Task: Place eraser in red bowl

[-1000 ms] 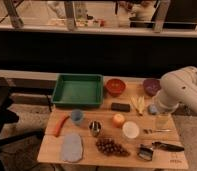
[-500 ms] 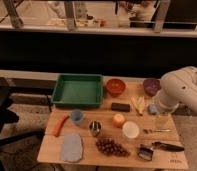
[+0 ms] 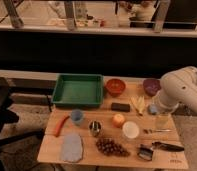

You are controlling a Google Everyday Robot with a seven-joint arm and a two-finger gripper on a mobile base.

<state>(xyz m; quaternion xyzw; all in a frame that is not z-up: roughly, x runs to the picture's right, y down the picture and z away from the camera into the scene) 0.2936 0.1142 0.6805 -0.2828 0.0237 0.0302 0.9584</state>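
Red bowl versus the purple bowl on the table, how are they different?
Colour: the red bowl is red-orange, the purple bowl dark purple. Place: the red bowl sits beside the green tray, behind the eraser; the purple bowl sits at the other end, by the robot's arm, whose gripper hangs just in front of it. Both are small, round, upright and alike in width, in the same back row.

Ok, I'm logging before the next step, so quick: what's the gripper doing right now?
Gripper: cannot be told. It hangs well above the right side of the table, apart from the eraser and the red bowl.
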